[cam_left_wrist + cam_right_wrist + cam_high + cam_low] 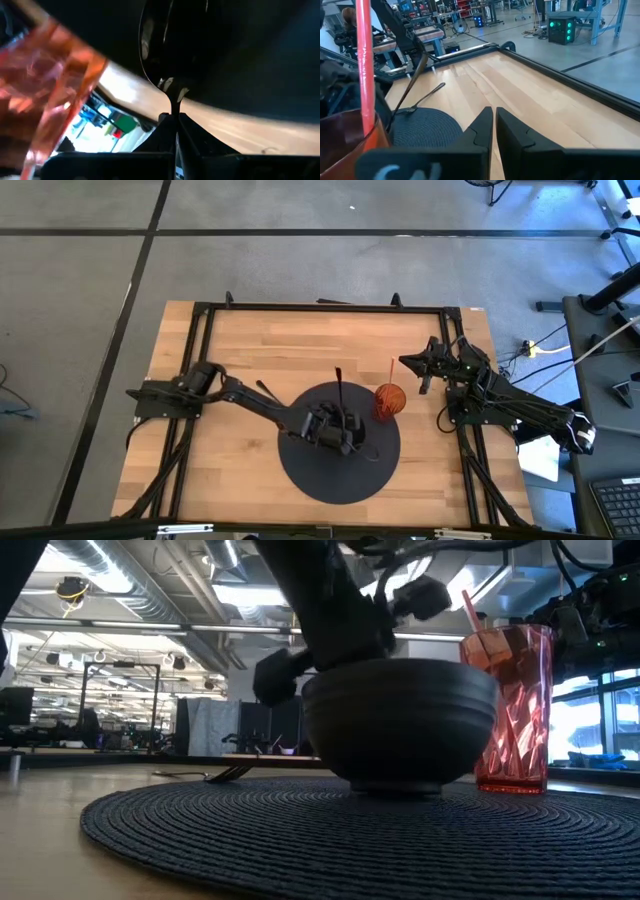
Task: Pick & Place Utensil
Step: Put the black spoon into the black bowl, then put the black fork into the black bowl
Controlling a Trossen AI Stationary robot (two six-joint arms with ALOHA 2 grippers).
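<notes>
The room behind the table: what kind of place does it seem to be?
Probably a robotics lab or workshop: exposed ceiling ducts, a polished grey concrete floor, and metal-framed workbenches with an equipment box showing green lights.

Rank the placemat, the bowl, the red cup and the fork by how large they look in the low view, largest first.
1. Placemat, spanning nearly the whole width.
2. Bowl.
3. Red cup, narrower than the bowl though as tall.
4. Fork, a thin sliver; it lies farther back, so its smallness is partly distance.
</notes>
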